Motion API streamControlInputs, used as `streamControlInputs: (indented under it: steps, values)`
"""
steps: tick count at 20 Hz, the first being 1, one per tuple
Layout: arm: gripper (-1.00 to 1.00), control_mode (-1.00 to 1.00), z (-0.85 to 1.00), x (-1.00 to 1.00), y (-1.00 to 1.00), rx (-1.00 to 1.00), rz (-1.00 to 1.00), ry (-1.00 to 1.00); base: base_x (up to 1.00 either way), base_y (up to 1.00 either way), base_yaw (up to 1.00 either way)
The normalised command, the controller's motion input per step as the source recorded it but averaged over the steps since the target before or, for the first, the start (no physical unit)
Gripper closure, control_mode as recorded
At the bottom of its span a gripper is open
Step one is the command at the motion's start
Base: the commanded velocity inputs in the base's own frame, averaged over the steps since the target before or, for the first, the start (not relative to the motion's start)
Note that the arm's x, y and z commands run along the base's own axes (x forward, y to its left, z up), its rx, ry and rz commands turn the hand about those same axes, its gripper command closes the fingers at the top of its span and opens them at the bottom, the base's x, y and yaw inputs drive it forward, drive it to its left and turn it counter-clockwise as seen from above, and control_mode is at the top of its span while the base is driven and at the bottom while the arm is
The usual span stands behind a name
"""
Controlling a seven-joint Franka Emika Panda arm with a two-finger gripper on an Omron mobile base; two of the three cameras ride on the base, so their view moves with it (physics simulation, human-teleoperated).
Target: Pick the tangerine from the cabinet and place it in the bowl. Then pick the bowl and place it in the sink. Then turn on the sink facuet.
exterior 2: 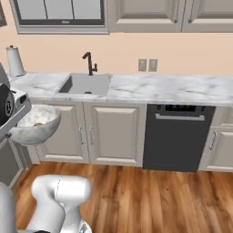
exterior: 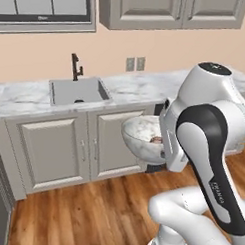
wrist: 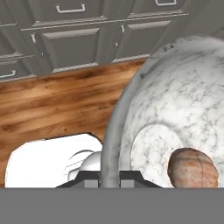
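My gripper is shut on the rim of the marbled whitish bowl, one finger on each side of the wall. The bowl hangs in the air in front of the lower cupboard doors, above counter height. The orange-brown tangerine lies on the bowl's bottom and also peeks over the rim. From the right base the bowl sits at the far left with the tangerine inside. The grey sink and black faucet lie up and left of the bowl. Cabinets are in view.
A white marble counter runs along the wall with beige door cupboards beneath and a dark dishwasher to the right. A paper towel roll stands left of the sink. Wooden floor lies below.
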Motion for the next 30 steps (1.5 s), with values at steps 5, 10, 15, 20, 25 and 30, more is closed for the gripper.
streamControlInputs:
  steps: [5, 10, 15, 20, 25, 30]
  values:
    - [1.0, 1.0, 0.0, 0.0, 0.0, 0.0, 0.0, 0.0, 1.0, 0.0, 0.11]
    - [1.0, 1.0, 0.0, 0.0, 0.0, 0.0, 0.0, 0.0, 0.9, -0.06, 0.09]
    - [1.0, 1.0, 0.0, 0.0, 0.0, 0.0, 0.0, 0.0, 0.73, -0.15, 0.07]
    - [1.0, 1.0, 0.0, 0.0, 0.0, 0.0, 0.0, 0.0, 0.42, -0.17, 0.05]
    - [1.0, 1.0, 0.0, 0.0, 0.0, 0.0, 0.0, 0.0, 0.6, -0.16, 0.03]
    - [1.0, 1.0, 0.0, 0.0, 0.0, 0.0, 0.0, 0.0, 0.71, -0.16, 0.0]
